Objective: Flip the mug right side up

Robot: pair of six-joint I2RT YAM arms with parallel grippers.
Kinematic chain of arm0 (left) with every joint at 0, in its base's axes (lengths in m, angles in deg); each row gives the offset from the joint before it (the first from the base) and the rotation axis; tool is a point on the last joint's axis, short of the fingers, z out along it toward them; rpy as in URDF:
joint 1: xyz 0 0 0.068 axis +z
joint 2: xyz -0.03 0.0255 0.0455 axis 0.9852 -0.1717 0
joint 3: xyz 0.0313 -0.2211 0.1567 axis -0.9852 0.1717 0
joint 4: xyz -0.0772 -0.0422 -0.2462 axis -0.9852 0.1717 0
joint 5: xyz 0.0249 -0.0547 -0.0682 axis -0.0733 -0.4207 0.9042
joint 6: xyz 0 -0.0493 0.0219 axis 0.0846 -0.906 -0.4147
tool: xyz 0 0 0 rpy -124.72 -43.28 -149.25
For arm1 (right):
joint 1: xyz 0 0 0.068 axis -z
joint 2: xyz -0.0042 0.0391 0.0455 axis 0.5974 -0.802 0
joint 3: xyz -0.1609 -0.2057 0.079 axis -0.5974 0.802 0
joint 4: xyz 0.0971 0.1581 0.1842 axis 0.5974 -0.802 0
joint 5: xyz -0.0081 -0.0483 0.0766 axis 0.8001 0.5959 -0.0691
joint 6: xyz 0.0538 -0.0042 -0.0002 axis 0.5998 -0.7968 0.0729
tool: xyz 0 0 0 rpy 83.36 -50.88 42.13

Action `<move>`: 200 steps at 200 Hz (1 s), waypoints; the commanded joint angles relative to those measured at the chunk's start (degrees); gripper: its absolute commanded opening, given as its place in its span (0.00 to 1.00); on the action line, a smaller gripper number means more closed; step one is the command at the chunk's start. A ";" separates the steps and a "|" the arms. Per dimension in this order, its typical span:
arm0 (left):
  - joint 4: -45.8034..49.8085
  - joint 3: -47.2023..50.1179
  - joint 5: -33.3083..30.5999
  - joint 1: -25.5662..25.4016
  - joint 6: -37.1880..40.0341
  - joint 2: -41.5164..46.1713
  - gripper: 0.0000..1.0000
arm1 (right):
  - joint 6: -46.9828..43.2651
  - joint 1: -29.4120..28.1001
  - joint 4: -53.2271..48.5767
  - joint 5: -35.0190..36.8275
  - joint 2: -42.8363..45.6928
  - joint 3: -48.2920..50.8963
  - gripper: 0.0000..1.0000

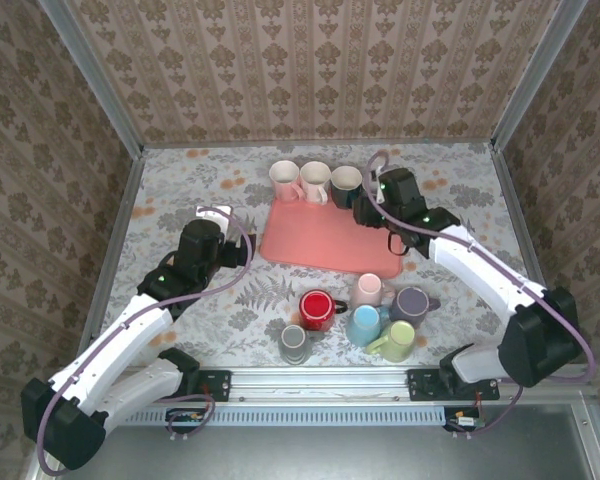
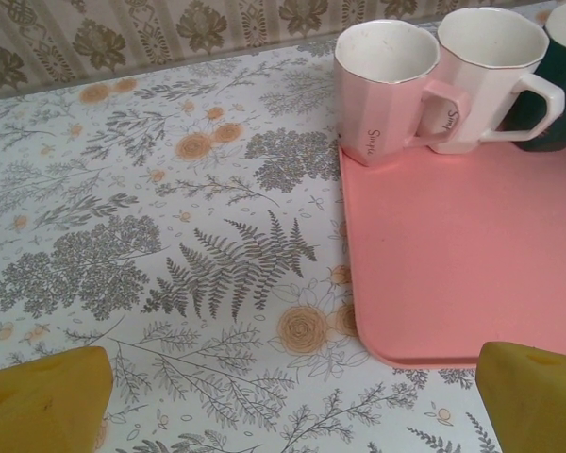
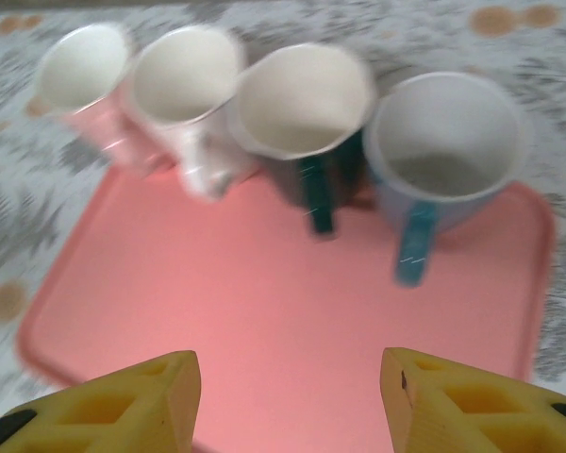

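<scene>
The blue mug (image 3: 448, 151) stands right side up at the pink tray's (image 3: 264, 311) far right corner (beside a dark green mug (image 3: 302, 113)). The right gripper (image 3: 288, 382) hangs partly open near it; moving off low could knock it over.

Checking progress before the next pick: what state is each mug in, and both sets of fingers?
Pink mug: upright, at far edge of tray.
White mug: upright, on tray.
Dark green mug: upright, on tray.
Blue mug: upright, on tray.
Front mugs: six, off tray, orientation unclear.
Left fingers: open, empty.
Right fingers: partly open, empty.
</scene>
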 commanded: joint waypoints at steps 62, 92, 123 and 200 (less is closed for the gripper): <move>12.46 -8.14 12.47 -4.93 2.80 -2.65 1.00 | -1.61 -9.86 -7.47 -8.06 10.57 4.46 0.54; 18.80 -10.83 13.76 -8.56 3.89 -2.47 1.00 | -1.11 -9.97 -5.27 -9.57 14.25 6.99 0.55; 23.92 -12.21 14.99 -14.56 5.85 -2.88 1.00 | 0.45 -9.97 -3.04 -11.85 16.61 8.62 0.56; 22.58 -7.45 16.43 -29.76 16.27 -4.66 1.00 | -0.85 -9.96 -0.09 -17.22 19.18 11.21 0.63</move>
